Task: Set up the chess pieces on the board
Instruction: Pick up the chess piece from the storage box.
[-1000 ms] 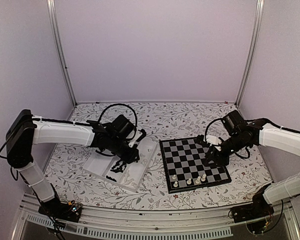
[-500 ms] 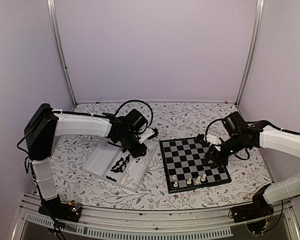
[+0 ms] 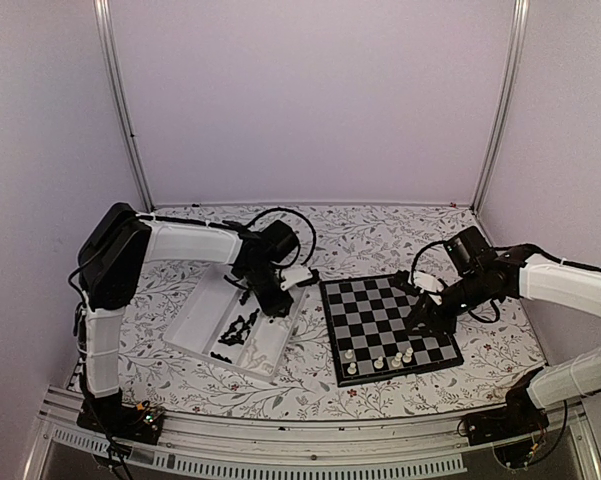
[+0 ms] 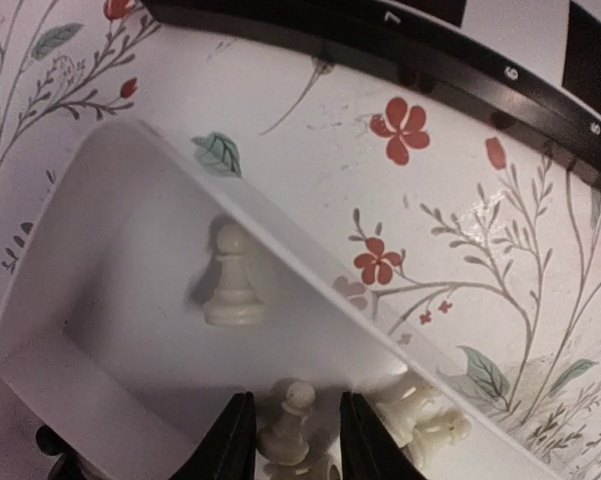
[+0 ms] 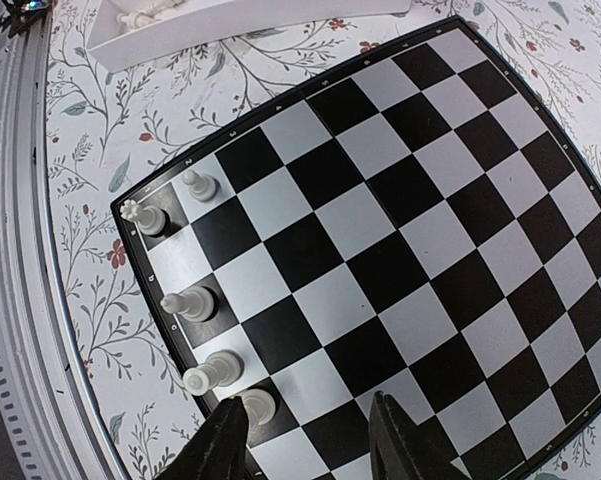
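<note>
Only five white chess pieces (image 5: 188, 303) stand on the board (image 3: 380, 310), all but one in its near row. The rest lie in the clear tray (image 3: 195, 325) just beside the board's left edge: black ones (image 3: 235, 333) heaped in the middle, some white ones in the corner nearest the board. Within the last second the left gripper (image 4: 296, 405) has turned and come down at this white corner. Its fingers are now spread on both sides of a small white piece (image 4: 290, 430), not pressing it, so I judge a pick is near. The right gripper (image 5: 305, 405) has hardly moved and hangs spread and empty over the board. The chosen piece's base is in view between the fingers, and from above the kinds of pieces are too small to tell.
</note>
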Controlling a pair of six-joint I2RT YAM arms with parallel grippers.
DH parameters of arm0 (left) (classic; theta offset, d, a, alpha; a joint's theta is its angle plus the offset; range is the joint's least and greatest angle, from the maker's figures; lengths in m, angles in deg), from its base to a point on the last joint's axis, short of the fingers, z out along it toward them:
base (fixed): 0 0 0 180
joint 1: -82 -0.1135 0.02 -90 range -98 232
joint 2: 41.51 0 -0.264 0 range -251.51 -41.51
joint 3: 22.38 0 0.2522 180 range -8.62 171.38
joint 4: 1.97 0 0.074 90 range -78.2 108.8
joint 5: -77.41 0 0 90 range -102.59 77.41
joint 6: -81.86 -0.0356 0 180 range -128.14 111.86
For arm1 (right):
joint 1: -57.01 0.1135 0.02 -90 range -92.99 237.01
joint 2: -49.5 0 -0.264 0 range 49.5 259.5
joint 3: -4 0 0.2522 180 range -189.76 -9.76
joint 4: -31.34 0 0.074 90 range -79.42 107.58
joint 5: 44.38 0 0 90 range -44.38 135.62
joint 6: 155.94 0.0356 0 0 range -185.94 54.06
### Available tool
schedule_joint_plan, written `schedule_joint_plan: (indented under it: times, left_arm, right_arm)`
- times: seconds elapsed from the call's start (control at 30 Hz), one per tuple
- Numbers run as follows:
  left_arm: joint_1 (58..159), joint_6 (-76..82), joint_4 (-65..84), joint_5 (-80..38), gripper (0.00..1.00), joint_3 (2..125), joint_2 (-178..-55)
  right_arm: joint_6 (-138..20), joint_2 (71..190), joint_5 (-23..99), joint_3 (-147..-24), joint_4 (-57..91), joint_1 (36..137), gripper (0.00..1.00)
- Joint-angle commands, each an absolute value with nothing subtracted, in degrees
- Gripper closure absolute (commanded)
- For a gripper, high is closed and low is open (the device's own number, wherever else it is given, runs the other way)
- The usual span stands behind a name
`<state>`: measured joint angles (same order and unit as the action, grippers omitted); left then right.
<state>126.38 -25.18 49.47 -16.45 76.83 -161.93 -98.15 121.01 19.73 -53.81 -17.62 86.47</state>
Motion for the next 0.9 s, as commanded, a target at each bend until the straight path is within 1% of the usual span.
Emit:
schedule_joint_plan:
  times: [0.0,0.37,0.53,0.7,0.87]
  left_arm:
    - [125.4,-27.1,52.6,-17.2,0.68,77.5,-163.4]
    - [126.5,-23.5,60.9,-11.2,0.68,79.1,-164.6]
    - [126.7,-22.3,62.6,-10.2,0.70,78.9,-164.2]
    - [127.4,-21.5,63.7,-11.2,0.75,79.8,-164.8]
    - [127.6,-20.5,65.1,-10.4,0.85,80.6,-166.0]
  right_arm:
    - [-97.7,119.9,18.5,-53.0,-16.2,86.2,0.56]
    - [-97.7,121.0,17.4,-53.4,-15.8,86.2,0.56]
    - [-97.5,121.3,17.0,-53.4,-15.8,86.2,0.56]
    - [-97.5,121.4,16.7,-53.4,-15.5,86.2,0.57]
    - [-97.3,121.7,16.5,-53.8,-15.5,86.2,0.57]
